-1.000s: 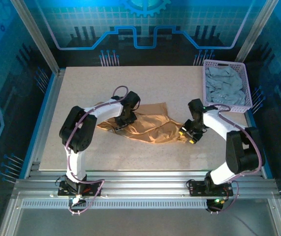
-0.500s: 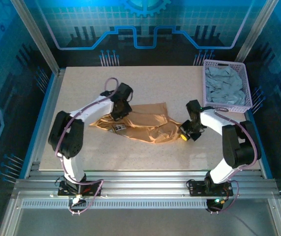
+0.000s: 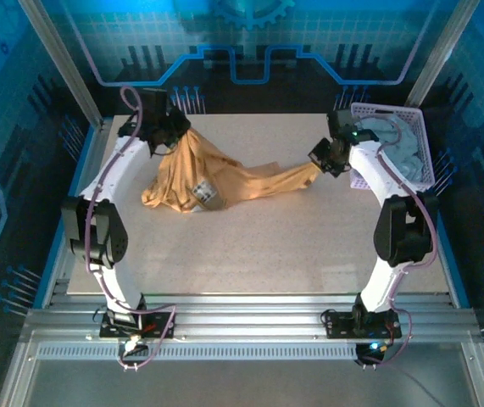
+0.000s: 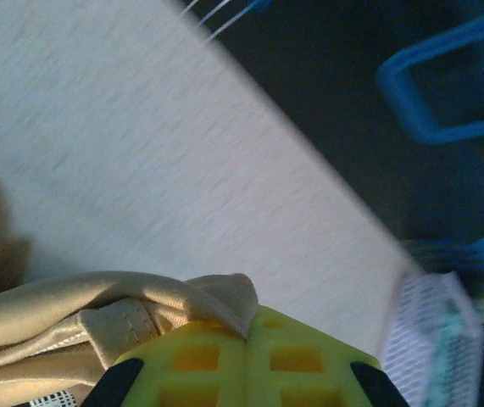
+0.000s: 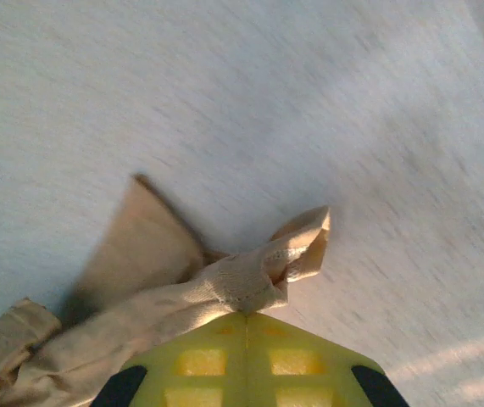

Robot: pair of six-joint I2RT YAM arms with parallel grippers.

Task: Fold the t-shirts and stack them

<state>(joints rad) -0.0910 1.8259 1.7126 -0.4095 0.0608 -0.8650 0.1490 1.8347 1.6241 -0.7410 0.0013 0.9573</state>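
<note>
While the lavender plastic lattice basket at the speckled surface's far right corner holds a crumpled pale grey-blue fabric t-shirt, we see the tan thin-fabric t-shirt stretched between the left pincer and right pincer, both clamped on it.

I am seeing the first t-shirt stretching across the far worktop between my left gripper and right gripper, its middle resting on it; the second t-shirt is lying in the basket at the far-right corner.
</note>
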